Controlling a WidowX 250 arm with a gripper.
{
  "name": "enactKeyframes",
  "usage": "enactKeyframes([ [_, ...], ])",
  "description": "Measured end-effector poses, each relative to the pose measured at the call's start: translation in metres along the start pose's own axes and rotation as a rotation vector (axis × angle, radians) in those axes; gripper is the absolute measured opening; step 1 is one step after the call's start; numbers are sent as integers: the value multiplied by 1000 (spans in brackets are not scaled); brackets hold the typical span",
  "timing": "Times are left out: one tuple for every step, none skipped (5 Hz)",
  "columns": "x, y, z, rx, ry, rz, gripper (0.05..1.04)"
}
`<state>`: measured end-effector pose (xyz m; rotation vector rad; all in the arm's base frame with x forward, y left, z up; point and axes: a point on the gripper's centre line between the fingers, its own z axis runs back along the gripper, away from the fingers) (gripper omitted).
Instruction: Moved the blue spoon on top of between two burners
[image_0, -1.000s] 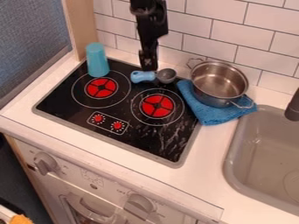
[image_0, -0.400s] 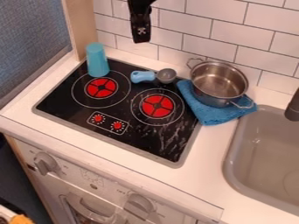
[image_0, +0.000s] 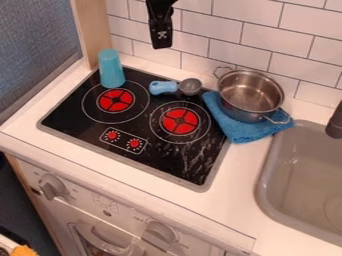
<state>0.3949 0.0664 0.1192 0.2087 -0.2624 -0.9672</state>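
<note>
The black gripper (image_0: 161, 40) hangs at the top of the view, in front of the tiled wall and well above the spoon. A spoon with a light blue handle and grey bowl (image_0: 190, 87) lies at the back edge of the black stovetop (image_0: 80, 117). Its handle points left, and it lies behind the gap between the left burner (image_0: 116, 100) and the right burner (image_0: 180, 121), not touching the gripper.
An upturned blue cup (image_0: 111, 69) stands behind the left burner. Right of the stovetop, a metal pot (image_0: 250, 95) sits on a folded blue cloth (image_0: 242, 131). The grey sink (image_0: 304, 175) and dark faucet (image_0: 335, 122) are at the right.
Since the first frame the gripper has risen from just behind the spoon up toward the top edge. The spoon stays in the same place, and the gripper has hardly moved since the second frame.
</note>
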Motion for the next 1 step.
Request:
enactKeyframes([
  [0, 0, 0, -1, -1, 1, 1000],
])
